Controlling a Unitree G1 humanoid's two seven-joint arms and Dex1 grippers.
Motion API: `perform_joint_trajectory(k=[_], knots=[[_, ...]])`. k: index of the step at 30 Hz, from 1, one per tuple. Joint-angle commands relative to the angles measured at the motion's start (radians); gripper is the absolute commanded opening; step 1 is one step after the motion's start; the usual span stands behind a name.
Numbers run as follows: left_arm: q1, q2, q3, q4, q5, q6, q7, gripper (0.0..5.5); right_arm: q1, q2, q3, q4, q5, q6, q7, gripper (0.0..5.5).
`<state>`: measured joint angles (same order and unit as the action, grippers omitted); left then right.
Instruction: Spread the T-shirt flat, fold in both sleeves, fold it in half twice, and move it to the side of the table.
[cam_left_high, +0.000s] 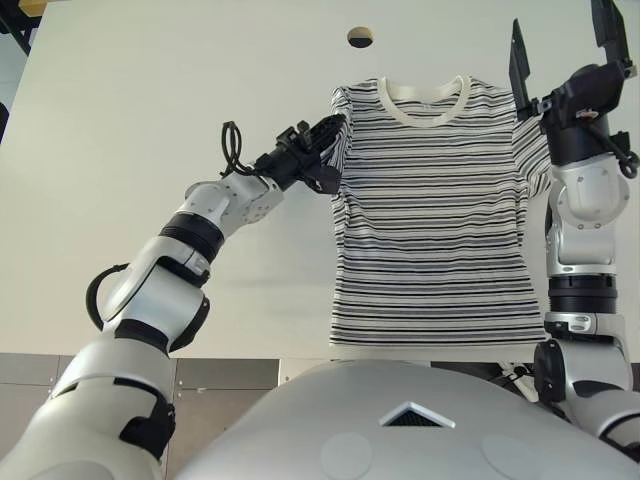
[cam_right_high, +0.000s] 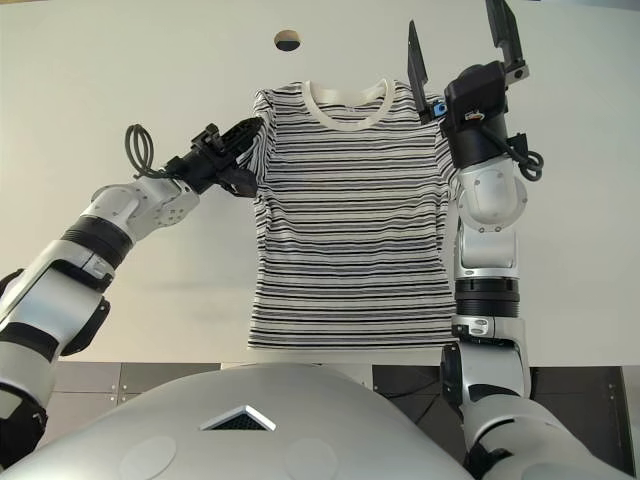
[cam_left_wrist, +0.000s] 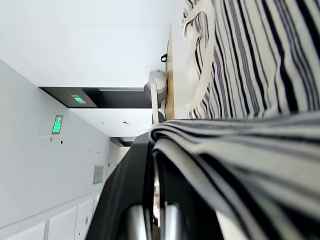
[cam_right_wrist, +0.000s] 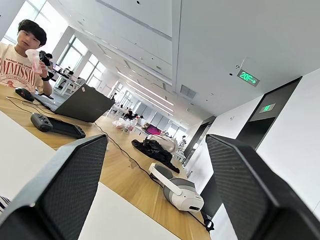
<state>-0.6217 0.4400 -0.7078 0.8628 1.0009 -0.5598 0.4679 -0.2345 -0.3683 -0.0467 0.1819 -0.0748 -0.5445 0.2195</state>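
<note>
A black-and-white striped T-shirt (cam_left_high: 435, 220) lies face up on the white table (cam_left_high: 140, 90), with its collar at the far side and its hem near the front edge. My left gripper (cam_left_high: 332, 130) is at the shirt's left sleeve (cam_left_high: 341, 108) and is shut on it. In the left wrist view the striped fabric (cam_left_wrist: 250, 150) lies over a dark finger (cam_left_wrist: 125, 190). My right gripper (cam_left_high: 565, 45) is raised above the shirt's right shoulder, pointing up. It is open with nothing between its fingers (cam_right_wrist: 65, 190).
A round cable hole (cam_left_high: 360, 37) sits in the table beyond the collar. A wide bare stretch of table lies to the left of the shirt. The table's front edge (cam_left_high: 250, 355) runs just below the hem.
</note>
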Motion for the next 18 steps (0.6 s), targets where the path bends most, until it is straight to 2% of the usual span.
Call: perform_joint_trajectory(k=[1, 6, 13, 18], knots=[[-0.038, -0.052, -0.036, 0.037, 0.014, -0.018, -0.019, 0.11, -0.003, -0.006, -0.012, 0.009, -0.001, -0.008, -0.008, 3.60], [-0.066, -0.114, -0.048, 0.090, -0.004, -0.014, -0.049, 0.11, 0.001, -0.003, -0.017, 0.026, -0.004, -0.013, -0.019, 3.60], [-0.086, -0.153, -0.037, 0.161, -0.044, -0.028, -0.089, 1.14, 0.005, -0.011, -0.029, 0.051, -0.008, -0.025, -0.036, 3.60], [-0.086, -0.156, -0.035, 0.166, -0.056, -0.039, -0.090, 1.91, 0.017, -0.075, -0.114, 0.081, -0.058, 0.012, -0.114, 3.60]])
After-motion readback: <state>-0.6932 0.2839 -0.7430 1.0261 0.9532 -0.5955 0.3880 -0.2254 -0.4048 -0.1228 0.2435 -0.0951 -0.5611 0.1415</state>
